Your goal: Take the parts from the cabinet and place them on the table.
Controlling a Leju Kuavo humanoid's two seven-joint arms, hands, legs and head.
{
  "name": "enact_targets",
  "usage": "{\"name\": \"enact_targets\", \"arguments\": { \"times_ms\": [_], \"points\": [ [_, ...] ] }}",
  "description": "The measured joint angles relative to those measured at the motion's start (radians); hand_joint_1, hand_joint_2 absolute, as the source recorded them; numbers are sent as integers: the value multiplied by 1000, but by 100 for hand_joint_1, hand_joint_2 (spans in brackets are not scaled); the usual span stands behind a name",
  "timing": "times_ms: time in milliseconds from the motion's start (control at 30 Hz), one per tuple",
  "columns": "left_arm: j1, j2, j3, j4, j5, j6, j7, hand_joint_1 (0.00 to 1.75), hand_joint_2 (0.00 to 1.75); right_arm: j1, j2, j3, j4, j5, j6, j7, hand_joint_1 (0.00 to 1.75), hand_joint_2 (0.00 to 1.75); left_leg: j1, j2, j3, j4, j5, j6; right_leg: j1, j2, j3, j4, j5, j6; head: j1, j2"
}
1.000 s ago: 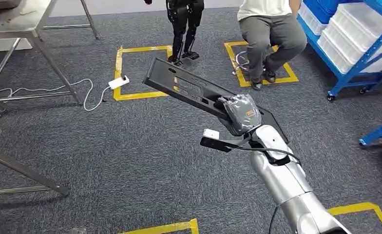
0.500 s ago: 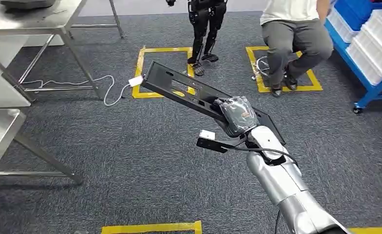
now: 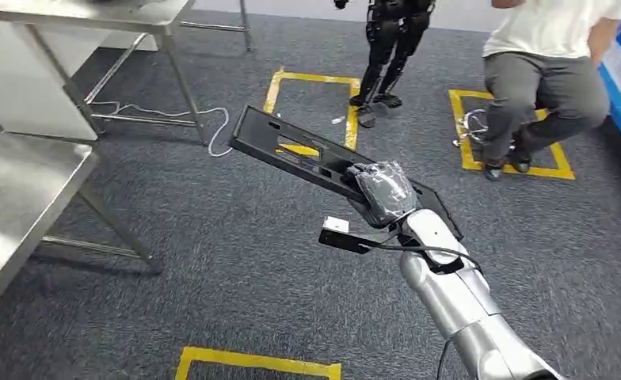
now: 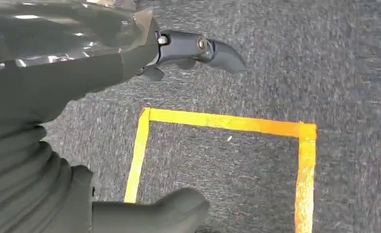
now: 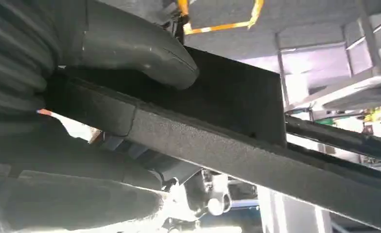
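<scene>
Head view: right hand [image 3: 384, 190] clamped near the middle of a long flat black metal panel with cut-out slots [image 3: 291, 149], held out over the grey carpet floor [image 3: 212, 261] — tilted, far end reaching toward a yellow taped square [image 3: 311, 79]. Right wrist view: thick grey thumb [image 5: 135, 51] pressed on the panel's face, darker fingers [image 5: 72, 160] wrapped beneath its edge. Left wrist view: left hand [image 4: 57, 116] hanging over the carpet, fingers apart, holding nothing. Steel table with a shiny top [image 3: 22, 190] near, off to the left, nothing of the panel on it yet. Judged stiff and fairly heavy, matte rather than slick; gripped near the middle, less likely to lever downward — better lowered flat and slowly.
</scene>
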Motion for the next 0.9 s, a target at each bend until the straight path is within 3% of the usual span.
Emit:
{"name": "enact_targets", "arguments": {
  "times_ms": [33, 100, 133, 167, 267, 300, 333, 367, 400, 433, 467, 500, 533, 567, 600, 633, 667, 800, 833, 867, 900],
  "points": [
    [1, 0, 0, 0, 0, 0, 0, 0, 175, 2, 0, 0, 0, 0, 0, 0, 175, 175, 1, -14, 0, 1, 1, -2, -2, 1, 16, -36, 19, 10, 1, 0],
    [0, 0, 0, 0, 0, 0, 0, 0, 175, -1, -3, 0, 0, 0, 0, 0, 175, 175, 4, -39, 1, 3, 3, -6, -12, 14, 102, -214, 93, 33, 0, 0],
    [0, 0, 0, 0, 0, 0, 0, 0, 175, -2, -3, 0, 0, 0, 0, 0, 175, 175, 5, -49, -1, 6, 2, -13, -22, 44, 144, -303, 124, 42, 1, 0],
    [0, 2, 0, 0, 0, 0, 1, 0, 175, -2, -5, 0, 0, 0, 0, 0, 175, 175, -1, -56, -6, 12, 0, -21, -20, 63, 153, -326, 127, 37, 2, 0],
    [4, 2, 0, 0, 0, 0, 1, 0, 175, -1, 0, 5, 0, 0, 0, 0, 175, 175, 5, -77, -14, 3, 10, -40, -9, 36, 152, -324, 134, 16, 0, 0],
    [8, 2, 0, 0, 0, 0, 1, 0, 175, -2, 1, 6, 0, 0, 0, 0, 175, 175, 7, -83, -19, 4, 11, -46, -16, 25, 154, -329, 139, 7, -1, 0],
    [10, 1, 0, 0, -1, -1, 1, 0, 175, -6, 2, 6, 0, 0, 0, 3, 175, 175, 8, -42, -23, 18, 0, -47, -18, 17, 154, -331, 143, 1, -2, 0],
    [10, 0, 0, 0, -1, 0, 1, 0, 175, -6, 3, 7, 0, 0, -1, 2, 175, 175, 4, 3, -40, 59, -32, -49, -15, 12, 154, -331, 143, -9, -10, 0],
    [7, 2, 0, 0, -1, 0, 1, 0, 175, -6, 3, 7, 0, 0, -1, 2, 175, 175, 4, 22, -74, 133, -75, -52, -10, 2, 154, -330, 142, -15, -10, 0],
    [5, 2, 0, 0, -1, 0, 1, 0, 175, -4, 2, 8, 0, 0, -1, 2, 175, 175, 4, 27, -116, 223, -117, -53, -5, -8, 154, -330, 141, -16, -10, 0],
    [6, 1, -1, 0, -2, -1, 1, 0, 175, -3, 1, 8, 0, 0, -1, 2, 175, 175, 4, 28, -153, 300, -144, -53, -1, -20, 153, -330, 140, -18, -10, 0],
    [7, 1, -1, 0, -3, -1, 16, 0, 175, -1, 1, 9, 0, 0, -1, 2, 175, 175, 4, 28, -168, 334, -149, -52, 3, -30, 153, -330, 139, -19, -10, 0],
    [7, 1, -1, 0, -17, -5, 67, 0, 175, -1, 2, 11, 0, 1, -1, 2, 175, 175, 4, 29, -159, 318, -132, -49, 6, -40, 154, -330, 138, -21, -9, 0],
    [6, 2, -1, 1, -33, -21, 142, 0, 175, -2, 3, 12, 0, 1, -1, 2, 175, 175, 2, 32, -126, 257, -97, -44, 9, -50, 155, -330, 136, -22, -10, 0],
    [6, 2, -3, 1, -48, -42, 219, 0, 175, -5, 8, 13, 0, 1, 0, 3, 175, 175, -1, 42, -73, 163, -55, -36, 11, -58, 157, -330, 135, -24, -10, 0],
    [7, 3, -5, 1, -61, -62, 284, 0, 175, -8, 13, 14, 0, 5, 0, 7, 175, 175, -8, 70, -18, 67, -20, -25, 13, -66, 160, -330, 134, -25, -10, 0],
    [4, 5, -5, 1, -69, -73, 323, 0, 175, -10, 17, 14, -1, 9, 2, 12, 175, 175, -22, 112, 2, 29, -32, -17, 19, -74, 159, -330, 132, -24, -8, 0],
    [1, 7, -8, 1, -100, -76, 433, 0, 175, -15, 25, 21, -8, 19, 24, 27, 175, 175, -27, 68, -5, 17, -18, -2, 23, -110, 161, -333, 129, -15, -10, 0],
    [2, 6, -9, 1, -108, -69, 447, 0, 175, -15, 25, 21, -14, 19, 32, 32, 175, 175, -11, 61, 5, 2, -8, 6, 24, -91, 149, -323, 120, -8, -8, 0],
    [1, 5, -10, 1, -112, -66, 460, 0, 175, -16, 24, 21, -17, 19, 37, 33, 175, 175, -12, 52, 7, -2, -4, 9, 17, -42, 141, -292, 104, -7, -8, 0],
    [-3, 6, -11, 0, -119, -71, 481, 0, 175, -18, 23, 21, -20, 19, 41, 33, 175, 175, -11, 45, 6, -2, -3, 11, 14, -16, 113, -230, 74, -11, -6, 0]
  ]
}}
